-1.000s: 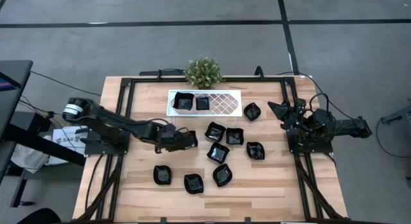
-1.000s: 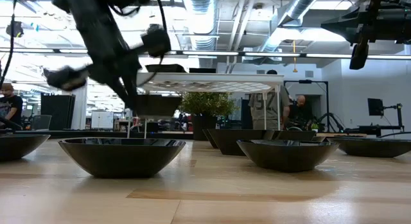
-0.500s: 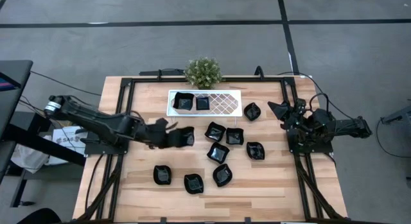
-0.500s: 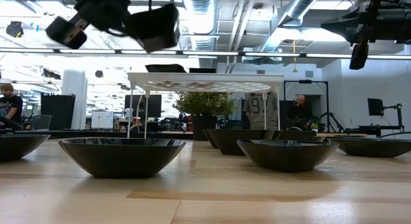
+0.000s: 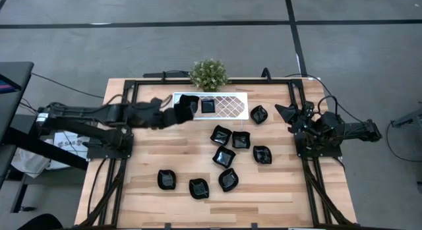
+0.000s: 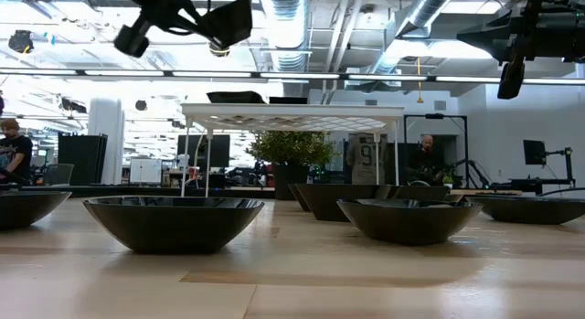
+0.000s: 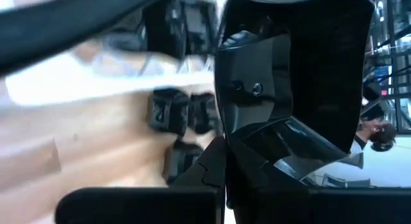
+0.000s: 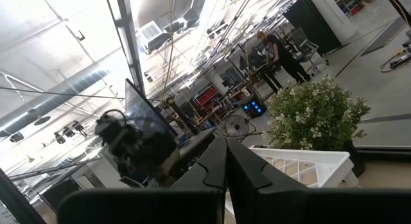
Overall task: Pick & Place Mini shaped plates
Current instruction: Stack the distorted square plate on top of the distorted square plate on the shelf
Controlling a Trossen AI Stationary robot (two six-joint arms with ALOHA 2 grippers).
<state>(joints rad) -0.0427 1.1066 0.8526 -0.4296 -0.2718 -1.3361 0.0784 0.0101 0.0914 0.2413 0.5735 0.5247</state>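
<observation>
My left gripper (image 5: 178,113) is shut on one black mini shaped plate (image 5: 188,106), held high over the left end of the white lattice tray (image 5: 227,106). The low view shows that plate (image 6: 230,19) well above the tray top. Another mini plate (image 5: 208,105) lies in the tray. Several more rest on their bases on the wood, among them one (image 5: 221,134) mid-table and one (image 5: 167,180) near the front. My right gripper (image 5: 287,114) waits shut at the table's right side, touching nothing. My left gripper pinches the plate's rim (image 7: 247,144) between its two fingers, one on the hollow side and one on the underside. The fingers come from the table's left, slanting downward. The plate is lifted clear and stands tilted on edge beyond the fingers.
A small green potted plant (image 5: 209,74) stands just behind the tray at the far edge. Black frame rails (image 5: 128,111) run along the table's left and right sides. Loose plates crowd the middle and front centre of the table (image 5: 151,157). People show in the room beyond.
My left gripper, still shut on the plate, has lifted it off the wood at mid-left and carried it up and toward the far edge, to above the tray's left end. The wrist has turned and the plate has tipped on edge.
</observation>
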